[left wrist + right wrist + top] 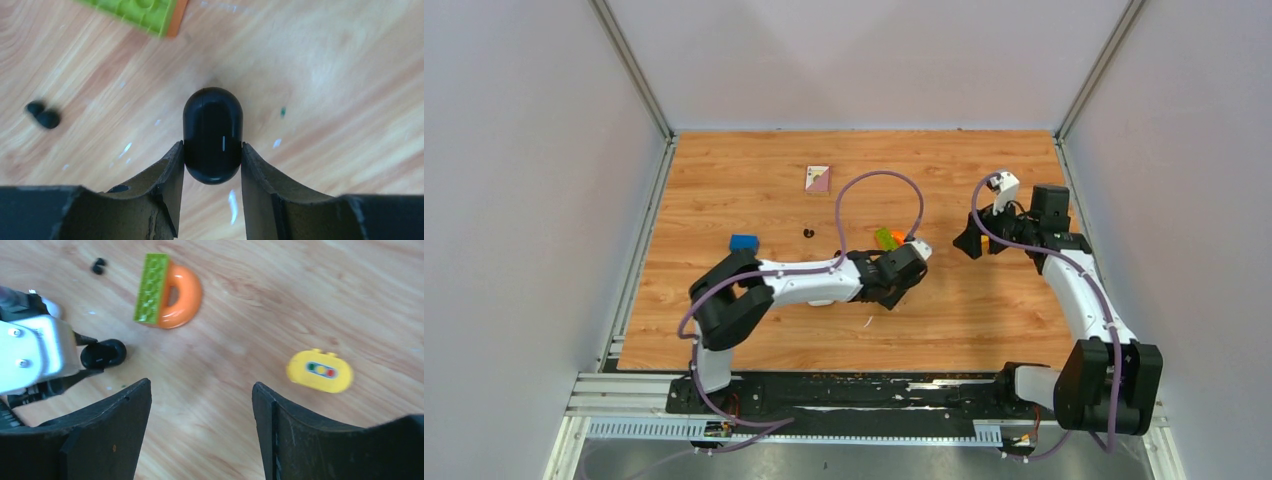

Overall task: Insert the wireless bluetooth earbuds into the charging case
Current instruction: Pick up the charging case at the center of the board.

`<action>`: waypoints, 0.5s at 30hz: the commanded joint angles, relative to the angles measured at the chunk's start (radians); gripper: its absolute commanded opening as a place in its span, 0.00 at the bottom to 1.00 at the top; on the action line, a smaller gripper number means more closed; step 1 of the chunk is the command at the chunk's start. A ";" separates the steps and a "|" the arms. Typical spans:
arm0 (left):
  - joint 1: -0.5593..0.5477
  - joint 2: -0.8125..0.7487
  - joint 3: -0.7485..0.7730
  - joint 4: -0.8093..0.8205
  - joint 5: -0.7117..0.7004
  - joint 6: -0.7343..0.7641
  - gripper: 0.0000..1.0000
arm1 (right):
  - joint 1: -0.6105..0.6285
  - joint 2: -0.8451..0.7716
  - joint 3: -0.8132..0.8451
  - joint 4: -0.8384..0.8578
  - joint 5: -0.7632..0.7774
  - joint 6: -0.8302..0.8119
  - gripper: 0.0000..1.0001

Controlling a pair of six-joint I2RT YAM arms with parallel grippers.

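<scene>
Overhead, the left gripper sat near the tabletop's middle, with the right gripper nearer the right edge. From the left wrist, its fingers clamped the black charging case, and two black earbuds lay loose, close together. From the right wrist, its jaws stood spread and empty.

White arm links, black joints; purple cables along both; right end effector black; screws in white wrist housing.
</scene>
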 commanded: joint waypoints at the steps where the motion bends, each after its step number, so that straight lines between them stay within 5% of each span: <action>1: -0.017 -0.259 -0.151 0.088 -0.057 0.159 0.32 | -0.004 0.017 0.033 -0.054 -0.261 0.113 0.73; 5: -0.029 -0.409 -0.283 0.166 -0.045 0.296 0.32 | 0.033 0.051 0.046 -0.169 -0.449 0.112 0.72; 15: -0.086 -0.551 -0.370 0.271 0.078 0.542 0.33 | 0.246 0.098 0.148 -0.389 -0.509 0.117 0.59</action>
